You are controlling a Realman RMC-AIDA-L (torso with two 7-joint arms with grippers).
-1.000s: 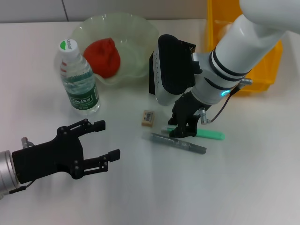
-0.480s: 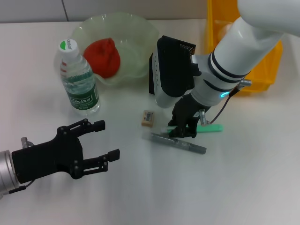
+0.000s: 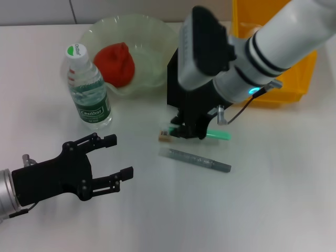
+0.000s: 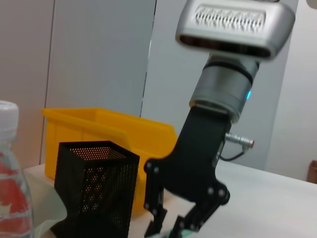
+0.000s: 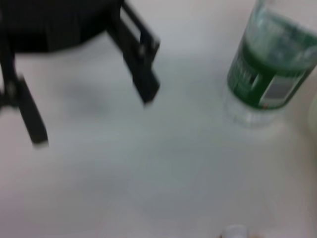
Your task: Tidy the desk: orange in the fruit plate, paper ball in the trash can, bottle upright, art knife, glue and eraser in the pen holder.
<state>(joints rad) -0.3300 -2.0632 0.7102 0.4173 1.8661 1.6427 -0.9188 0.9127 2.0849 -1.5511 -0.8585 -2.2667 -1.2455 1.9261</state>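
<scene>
The right gripper (image 3: 185,128) is working in front of the pen holder (image 3: 176,84), pinching a green, pen-shaped item (image 3: 218,135), probably the glue or the knife, and carrying it clear of the desk (image 3: 273,199). Its fingers are clamped on that item's near end. The step in hand looks like loading stationery into the holder. The next move calls for rising above the mesh rim, tipping the green item end-down, and letting go over the opening.

The eraser (image 3: 165,136) is lying on the desk just beside the gripper's fingertips, in front of the holder. A grey stick (image 3: 195,159) is lying a little farther out from the holder than the eraser. Both are waiting for collection.

The orange (image 3: 115,63) is sitting in the plate (image 3: 152,31), beside the holder. The bottle (image 3: 88,89) is standing upright near the plate. The yellow can (image 3: 299,84) is standing on the holder's other side.

The left gripper (image 3: 107,160) is hovering well away from the holder, fingers spread and holding nothing.
</scene>
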